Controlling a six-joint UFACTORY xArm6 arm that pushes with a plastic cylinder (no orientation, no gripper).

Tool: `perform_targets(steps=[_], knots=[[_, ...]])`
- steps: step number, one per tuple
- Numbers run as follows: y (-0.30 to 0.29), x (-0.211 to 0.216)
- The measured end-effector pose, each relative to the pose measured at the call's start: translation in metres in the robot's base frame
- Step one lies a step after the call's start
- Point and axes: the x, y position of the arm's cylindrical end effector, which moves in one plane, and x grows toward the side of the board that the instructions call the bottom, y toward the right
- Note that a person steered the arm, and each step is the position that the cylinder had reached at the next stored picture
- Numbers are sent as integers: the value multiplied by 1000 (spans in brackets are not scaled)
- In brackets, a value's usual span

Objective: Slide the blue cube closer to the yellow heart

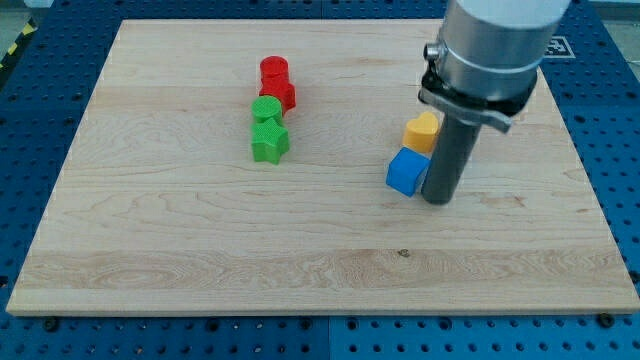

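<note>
On the bench (200,250), the blue cube (406,172) touches the yellow heart (421,131) from the view's bottom, toward the right edge. My tip (437,200) stands just right of the cube. Four blocks cluster toward the top edge, left of centre.

A rectangular wooden board (200,250) of pale, light-grained planks fills most of the view. It rests on a blue perforated base plate (612,150) with a regular grid of holes, visible along the view's right, left and bottom edges. A strip of yellow-and-black hazard tape (14,50) runs at the view's upper left corner. A white fiducial marker tag (556,46) lies near the board's upper right corner. Lighting is even and diffuse, with soft shadows.
</note>
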Motion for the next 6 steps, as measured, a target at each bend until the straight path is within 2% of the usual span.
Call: perform_targets(steps=[1, 2, 4, 6], knots=[[-29, 21], [-50, -1], [-30, -44], [-38, -37]])
